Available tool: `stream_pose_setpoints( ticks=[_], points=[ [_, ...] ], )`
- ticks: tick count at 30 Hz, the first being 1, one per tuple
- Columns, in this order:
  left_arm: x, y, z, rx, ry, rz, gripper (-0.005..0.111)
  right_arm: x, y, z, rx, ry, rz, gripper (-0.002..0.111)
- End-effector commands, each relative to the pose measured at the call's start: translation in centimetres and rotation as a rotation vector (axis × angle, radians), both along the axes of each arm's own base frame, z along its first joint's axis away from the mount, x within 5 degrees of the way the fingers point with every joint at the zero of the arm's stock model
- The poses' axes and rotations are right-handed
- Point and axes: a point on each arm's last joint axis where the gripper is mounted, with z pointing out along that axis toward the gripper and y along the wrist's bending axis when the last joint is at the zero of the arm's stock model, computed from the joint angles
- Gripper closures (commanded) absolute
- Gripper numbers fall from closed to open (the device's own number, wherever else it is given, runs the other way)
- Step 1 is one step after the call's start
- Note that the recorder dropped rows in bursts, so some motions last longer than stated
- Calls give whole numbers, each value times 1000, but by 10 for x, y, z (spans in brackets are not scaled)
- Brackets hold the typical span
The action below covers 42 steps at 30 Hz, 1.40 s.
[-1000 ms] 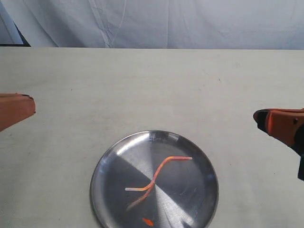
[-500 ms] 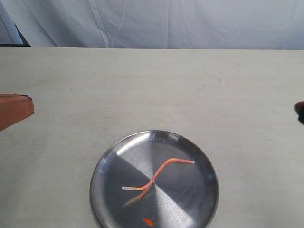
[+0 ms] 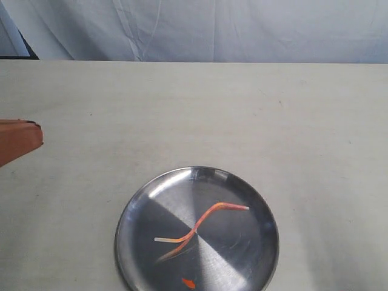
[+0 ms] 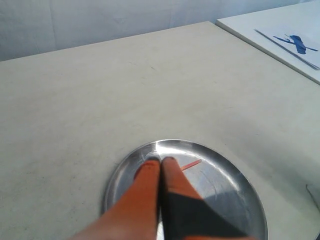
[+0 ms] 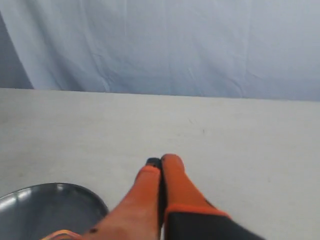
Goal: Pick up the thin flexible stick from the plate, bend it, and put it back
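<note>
Plate [image 3: 145, 200]: stands on pale tabletop [image 3: 194, 115]; round, brushed steel, shallow rim. Stick [image 3: 195, 230]: lies inside plate, across its middle, bent in a shallow S; orange-red along its length, whitish at the end toward plate's left side. Small orange chip [image 3: 188, 282]: rests inside plate near its front rim, apart from stick. Left gripper [image 4: 160, 161]: fingers pressed together, nothing between them; hangs well apart from plate, off its left side in exterior view. Right gripper [image 5: 161, 161]: fingers likewise closed on nothing; sits over bare tabletop beyond plate's rim, not touching plate. White cloth [image 3: 212, 30]: hangs behind tabletop, on far side from plate.
</note>
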Motion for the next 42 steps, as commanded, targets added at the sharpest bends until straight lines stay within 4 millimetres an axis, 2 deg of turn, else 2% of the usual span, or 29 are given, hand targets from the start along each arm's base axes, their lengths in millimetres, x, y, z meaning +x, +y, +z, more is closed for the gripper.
stream_pose_setpoints(
  ticks=[1,14,39,42],
  points=[
    [-1,0,-1,-1,1,1,107,2,-7,-13,35,25,-106,109],
    [-1,0,-1,-1,1,1,107,4,-10,-55,-25,117,-132,109],
    [-1,0,-1,-1,1,1,107,4,-10,-54,-26,108,-132,109],
    [-1,4,3,-6,-56,38,107,4,-10,-54,-26,108,-132,109]
  ],
)
